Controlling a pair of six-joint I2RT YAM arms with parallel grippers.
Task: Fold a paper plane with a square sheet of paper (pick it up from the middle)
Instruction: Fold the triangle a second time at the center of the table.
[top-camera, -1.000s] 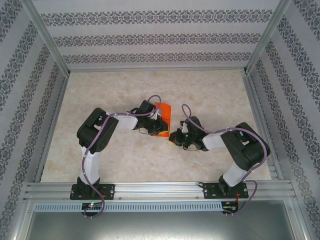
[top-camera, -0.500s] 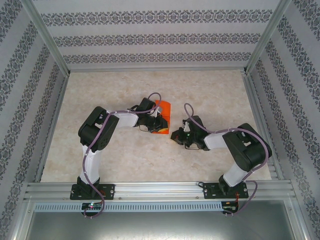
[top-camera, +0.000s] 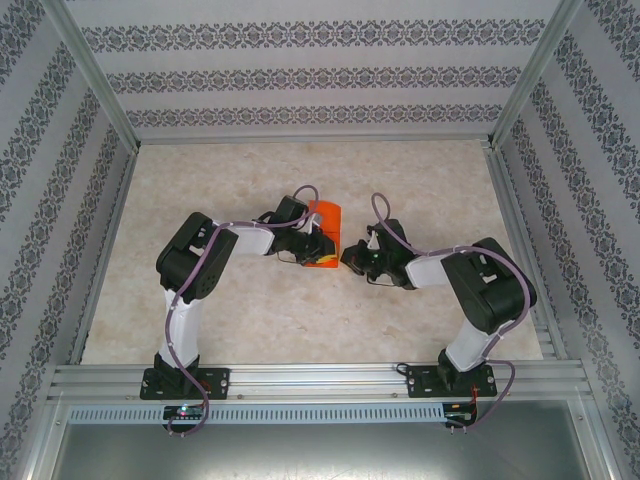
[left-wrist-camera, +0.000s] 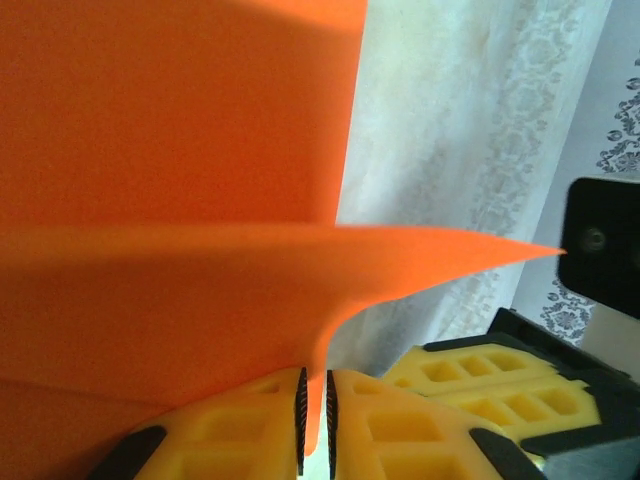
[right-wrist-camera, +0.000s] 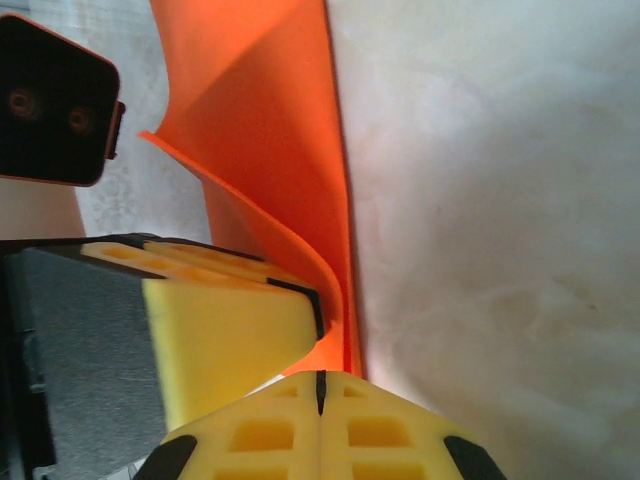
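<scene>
**Left claw (left-wrist-camera: 313, 400) part open around the edge of the single orange sheet of paper (left-wrist-camera: 170, 150)**

One folded orange sheet is being handled, and two claws, one on each of the two arms, are meeting at it near the middle of the worktop (top-camera: 420, 180).

The left claw is part open around the edge of the sheet. Its two yellow fingers are standing slightly apart, with a thin edge of paper running down between them. The rest of the sheet is spreading out ahead of that claw, with one flap tapering to a sharp point off to the claw's right.

The right claw (right-wrist-camera: 320, 382) is sitting just beside the left one, its two yellow fingers closed flat against each other along a dark seam. The sheet's lower edge is coming down right at its fingertips, touching or nearly so.

In the right wrist view, one finger (right-wrist-camera: 220, 320) of the left claw is showing just ahead and to the left, with the paper curling round its tip.

From above, most of the sheet is lying beyond the left claw. A small orange corner is poking out on the claw's near side, between the two claws.
</scene>
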